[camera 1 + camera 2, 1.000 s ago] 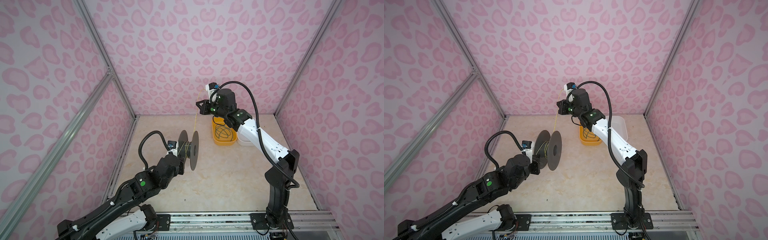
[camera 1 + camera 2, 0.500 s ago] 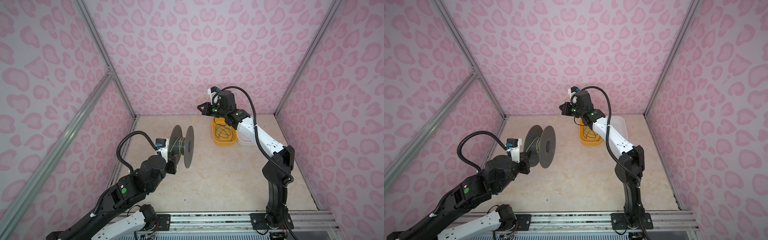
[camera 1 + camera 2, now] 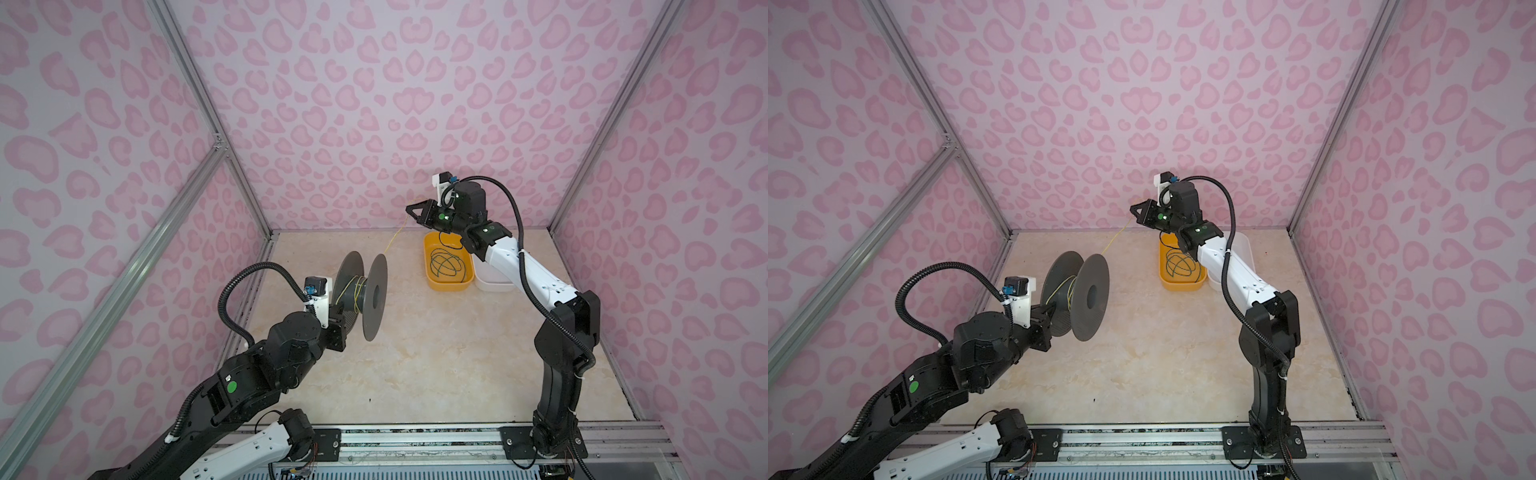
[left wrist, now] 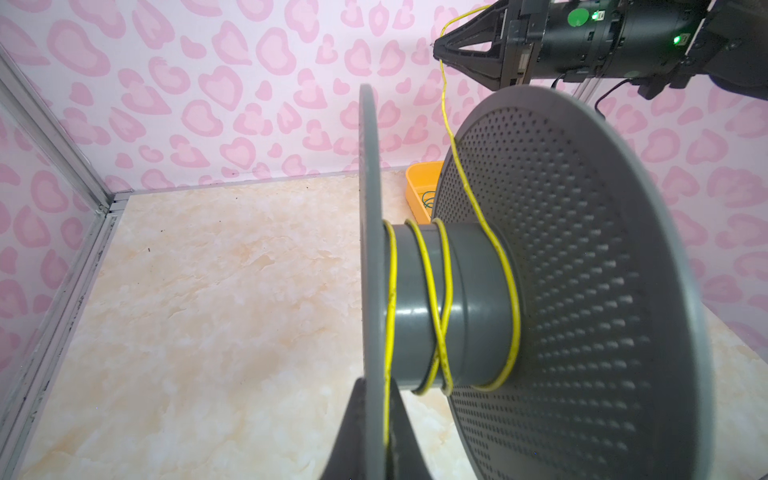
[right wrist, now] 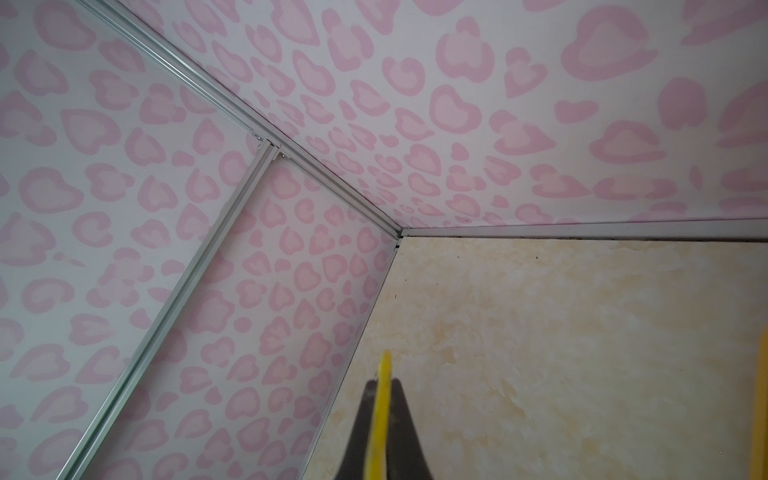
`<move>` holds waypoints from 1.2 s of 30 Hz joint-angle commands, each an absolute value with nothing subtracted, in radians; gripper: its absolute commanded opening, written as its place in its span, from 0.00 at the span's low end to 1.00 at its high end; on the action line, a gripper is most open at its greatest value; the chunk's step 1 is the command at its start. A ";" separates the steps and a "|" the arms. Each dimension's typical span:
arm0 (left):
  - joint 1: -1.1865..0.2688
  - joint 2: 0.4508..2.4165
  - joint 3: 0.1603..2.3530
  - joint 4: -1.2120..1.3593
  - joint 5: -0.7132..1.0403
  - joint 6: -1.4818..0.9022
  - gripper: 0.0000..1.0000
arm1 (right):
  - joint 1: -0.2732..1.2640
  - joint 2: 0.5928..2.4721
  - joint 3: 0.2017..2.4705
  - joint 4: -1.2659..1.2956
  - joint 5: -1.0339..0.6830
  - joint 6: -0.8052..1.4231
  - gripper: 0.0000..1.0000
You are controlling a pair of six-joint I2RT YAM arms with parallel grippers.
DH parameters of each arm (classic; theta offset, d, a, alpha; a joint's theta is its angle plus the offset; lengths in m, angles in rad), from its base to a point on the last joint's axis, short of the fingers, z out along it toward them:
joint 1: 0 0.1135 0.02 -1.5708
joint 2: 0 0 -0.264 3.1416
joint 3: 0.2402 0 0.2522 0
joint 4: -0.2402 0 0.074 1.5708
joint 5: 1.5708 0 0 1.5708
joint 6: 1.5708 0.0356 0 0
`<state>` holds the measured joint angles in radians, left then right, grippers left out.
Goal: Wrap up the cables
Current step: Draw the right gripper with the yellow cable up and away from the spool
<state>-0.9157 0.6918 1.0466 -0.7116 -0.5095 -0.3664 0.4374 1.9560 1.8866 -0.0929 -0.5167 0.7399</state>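
While the left gripper [image 3: 341, 321] was clamped on a flange of the grey spool [image 3: 375, 296], the right gripper [image 3: 409, 210] pinched the yellow cable [image 4: 457, 158] running to the hub; the green cable [image 3: 446, 264] lay coiled in the orange bin [image 3: 451, 286].

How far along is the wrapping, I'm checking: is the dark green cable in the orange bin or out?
In: the dark green cable lies coiled inside the orange bin.
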 commanded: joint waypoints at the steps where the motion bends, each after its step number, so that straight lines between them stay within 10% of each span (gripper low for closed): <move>1: -0.919 0.673 1.038 -0.770 -0.470 -0.373 0.04 | 0.390 1.956 1.869 0.026 -0.299 0.754 0.00; 36: -0.919 0.726 1.024 -0.741 -0.402 -0.383 0.04 | 0.249 1.928 1.787 0.176 -0.390 0.913 0.00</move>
<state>-0.9165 0.7326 1.0214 -0.6262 -0.4335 -0.3923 0.2916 1.9133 1.7802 0.0399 -0.6994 0.9066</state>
